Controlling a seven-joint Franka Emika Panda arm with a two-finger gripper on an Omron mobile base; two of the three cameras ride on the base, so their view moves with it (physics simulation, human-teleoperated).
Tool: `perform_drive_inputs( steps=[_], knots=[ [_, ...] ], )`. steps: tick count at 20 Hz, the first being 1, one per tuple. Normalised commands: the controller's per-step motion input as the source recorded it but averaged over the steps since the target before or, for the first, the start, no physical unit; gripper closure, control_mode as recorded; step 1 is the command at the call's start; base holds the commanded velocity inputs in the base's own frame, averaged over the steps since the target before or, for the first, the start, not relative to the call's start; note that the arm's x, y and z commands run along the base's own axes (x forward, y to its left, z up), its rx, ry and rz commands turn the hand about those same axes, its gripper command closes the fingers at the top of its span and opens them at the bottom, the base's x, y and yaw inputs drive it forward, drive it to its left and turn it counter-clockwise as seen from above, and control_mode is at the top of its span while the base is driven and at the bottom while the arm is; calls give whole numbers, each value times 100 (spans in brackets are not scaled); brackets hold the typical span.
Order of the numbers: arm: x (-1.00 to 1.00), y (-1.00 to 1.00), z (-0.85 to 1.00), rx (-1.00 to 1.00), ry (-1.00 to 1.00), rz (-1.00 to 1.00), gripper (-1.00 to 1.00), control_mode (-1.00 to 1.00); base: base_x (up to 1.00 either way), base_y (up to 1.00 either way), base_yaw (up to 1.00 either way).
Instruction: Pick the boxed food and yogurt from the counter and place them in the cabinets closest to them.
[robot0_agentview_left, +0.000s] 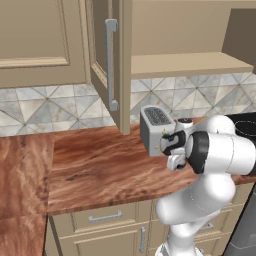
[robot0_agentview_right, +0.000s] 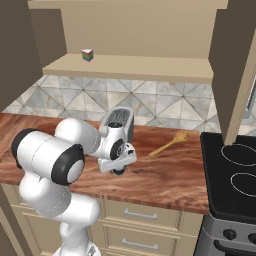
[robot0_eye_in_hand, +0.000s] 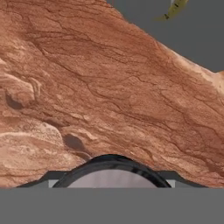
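A white robot arm bends low over the reddish-brown bench (robot0_agentview_right: 170, 175) in a simulated kitchen, its hand (robot0_agentview_right: 118, 171) pointing straight down at the wood just in front of a silver toaster (robot0_agentview_right: 119, 122). In the hand view a round dark-rimmed cup with a pale top, the yogurt (robot0_eye_in_hand: 111, 174), sits right at the bottom edge, close under the hand, with the bench's wood grain (robot0_eye_in_hand: 100, 87) spreading beyond it. The fingertips themselves are hidden there, and in the base views the hand is too small and too masked by the wrist to read, so it cannot be told whether the hand is released or clenched on the cup.

The boxed food (robot0_agentview_right: 87, 55), a small upright box with a pale top and sides striped red, green and blue, stands on the plain tan shelf of the open upper cabinets (robot0_agentview_right: 130, 67), well above and behind the hand, toward the shelf's left end in the right base view. Any label on it is too small to read, and no other writing is legible.

A wooden spoon (robot0_agentview_right: 169, 144) lies on the bench between the toaster and the black stove (robot0_agentview_right: 235, 175). The cabinet door (robot0_agentview_left: 107, 65) hangs open with its long metal bar handle facing out.
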Motion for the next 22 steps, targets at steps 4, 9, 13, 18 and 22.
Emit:
perform_drive_inputs(
  steps=[4, 9, 13, 18, 22],
  knots=[
    [-1, 0, 54, 0, 9, -13, 100, -100, 0, 0, 0],
    [-11, 4, 68, -2, 8, -17, 100, -100, 0, 0, 0],
    [-21, 1, 70, -2, 3, -17, 100, -100, 0, 0, 0],
    [-38, 0, 64, 0, 0, -15, 100, -100, 0, 0, 0],
    [-42, -2, 56, 0, 0, -14, 100, -100, 0, 0, 0]
  ],
)
